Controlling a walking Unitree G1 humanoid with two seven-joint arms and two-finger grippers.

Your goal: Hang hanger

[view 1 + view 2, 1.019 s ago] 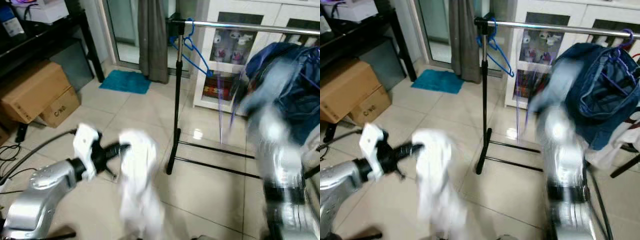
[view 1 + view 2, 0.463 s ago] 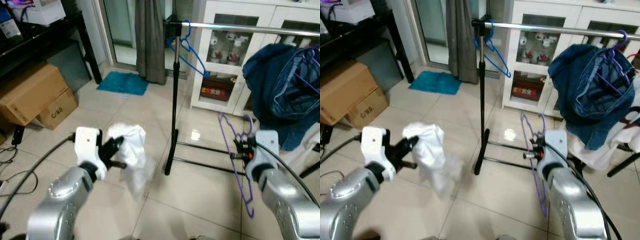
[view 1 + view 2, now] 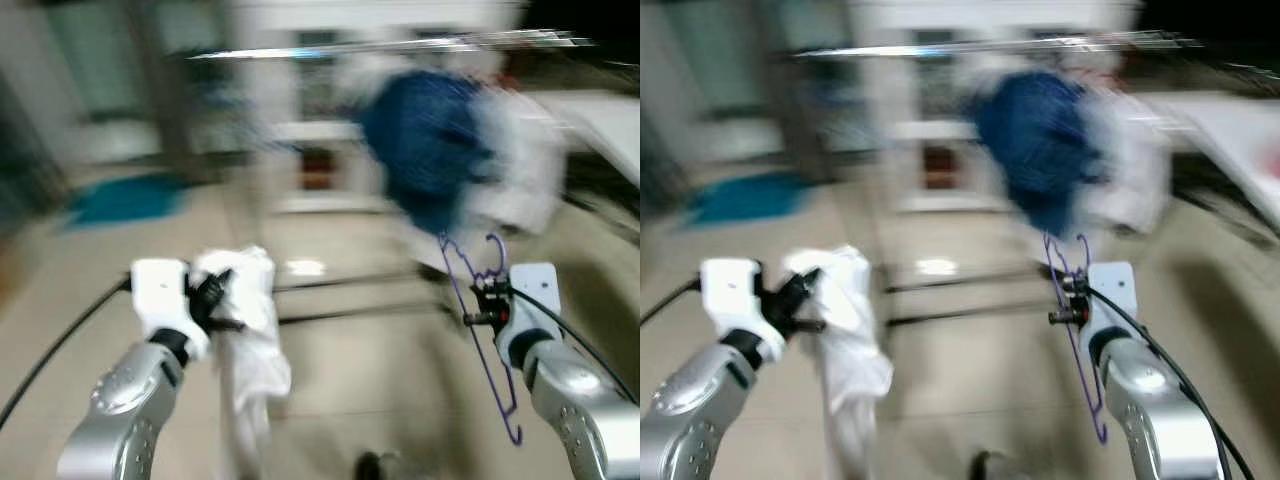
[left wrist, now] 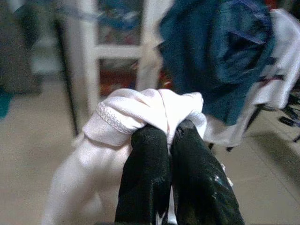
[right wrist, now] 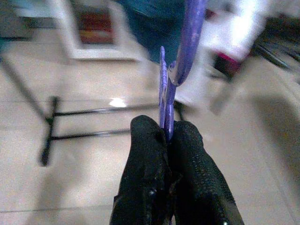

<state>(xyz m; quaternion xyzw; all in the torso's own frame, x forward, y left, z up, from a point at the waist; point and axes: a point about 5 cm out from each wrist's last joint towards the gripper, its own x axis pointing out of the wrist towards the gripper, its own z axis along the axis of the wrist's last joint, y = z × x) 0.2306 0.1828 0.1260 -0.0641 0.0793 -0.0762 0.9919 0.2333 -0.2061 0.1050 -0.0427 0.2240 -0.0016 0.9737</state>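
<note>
Blurred room; rail (image 3: 400,45) sits up and fwd, probably. Right gripper (image 3: 478,303) clamped on purple hanger (image 3: 490,350), long axis near-vertical, hook up. Left gripper (image 3: 213,297) clamped on white cloth (image 3: 250,340).

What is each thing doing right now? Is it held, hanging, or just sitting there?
Left gripper: shut on the white cloth.
White cloth: held, dangling down toward the floor.
Right gripper: shut on the purple hanger.
Purple hanger: held, not on the rail yet.
Rail: blurred, up high.
Blue garment: hanging under the rail, blurred.
</note>
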